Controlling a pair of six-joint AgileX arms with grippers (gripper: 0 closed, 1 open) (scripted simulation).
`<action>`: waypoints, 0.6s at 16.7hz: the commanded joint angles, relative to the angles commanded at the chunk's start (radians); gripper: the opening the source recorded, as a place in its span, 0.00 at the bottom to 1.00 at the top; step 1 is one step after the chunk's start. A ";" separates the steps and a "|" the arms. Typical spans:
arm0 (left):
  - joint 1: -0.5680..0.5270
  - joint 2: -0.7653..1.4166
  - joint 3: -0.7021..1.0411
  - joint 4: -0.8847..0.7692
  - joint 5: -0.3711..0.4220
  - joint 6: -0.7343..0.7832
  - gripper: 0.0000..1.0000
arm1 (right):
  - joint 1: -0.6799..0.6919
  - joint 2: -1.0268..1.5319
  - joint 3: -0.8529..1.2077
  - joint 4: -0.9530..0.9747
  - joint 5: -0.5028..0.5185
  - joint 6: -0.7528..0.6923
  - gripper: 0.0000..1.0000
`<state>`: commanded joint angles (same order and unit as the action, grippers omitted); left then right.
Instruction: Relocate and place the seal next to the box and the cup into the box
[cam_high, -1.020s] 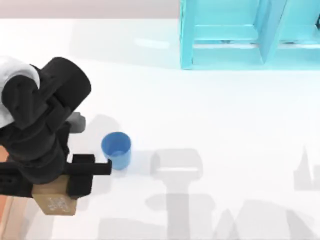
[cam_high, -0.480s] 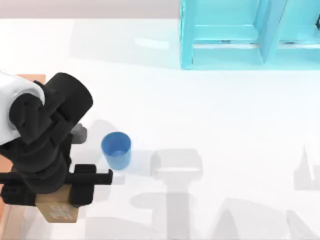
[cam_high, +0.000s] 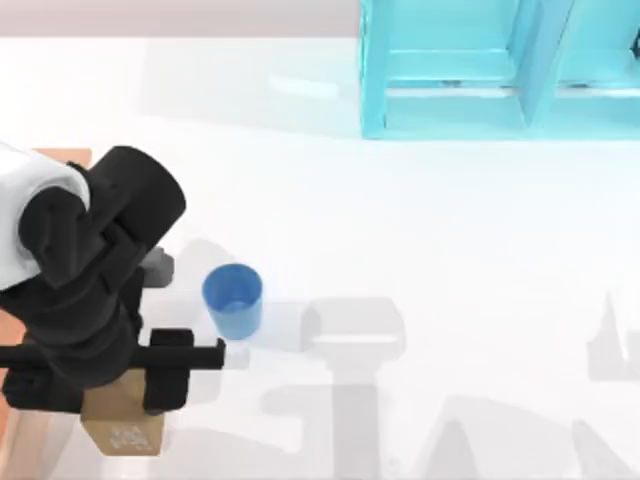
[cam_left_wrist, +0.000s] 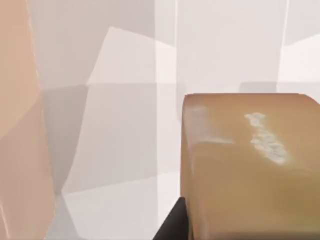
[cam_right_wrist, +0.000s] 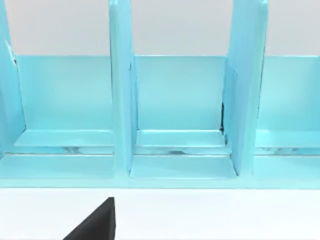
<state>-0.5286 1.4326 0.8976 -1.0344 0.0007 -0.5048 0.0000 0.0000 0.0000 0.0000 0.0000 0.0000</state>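
Note:
The seal (cam_high: 125, 428), a golden-brown block with white marks on its top face, is at the table's front left, and my left gripper (cam_high: 102, 384) is shut on it from above. In the left wrist view the seal (cam_left_wrist: 250, 165) is close up, with the box's pale wall (cam_left_wrist: 20, 125) off to one side. Orange-brown parts of the box (cam_high: 60, 157) show at the left edge of the top view, mostly hidden under my left arm. The small blue cup (cam_high: 232, 298) stands upright on the table just right of the arm, apart from the gripper.
A cyan shelf unit (cam_high: 500, 70) stands at the back right. The right wrist view faces its compartments (cam_right_wrist: 175, 125), with a dark part of my right gripper (cam_right_wrist: 95, 224) at the picture's lower edge. Arm shadows lie on the white table (cam_high: 450, 260).
My left arm has carried the seal a little toward the table's front and slightly right. A corner of the box has come into view behind the arm. The cup has not moved.

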 joint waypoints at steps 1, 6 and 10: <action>0.000 0.000 0.000 0.000 0.000 0.000 0.75 | 0.000 0.000 0.000 0.000 0.000 0.000 1.00; 0.000 0.000 0.000 0.000 0.000 0.000 1.00 | 0.000 0.000 0.000 0.000 0.000 0.000 1.00; 0.000 0.000 0.000 0.000 0.000 0.000 1.00 | 0.000 0.000 0.000 0.000 0.000 0.000 1.00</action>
<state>-0.5286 1.4326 0.8976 -1.0344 0.0007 -0.5048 0.0000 0.0000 0.0000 0.0000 0.0000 0.0000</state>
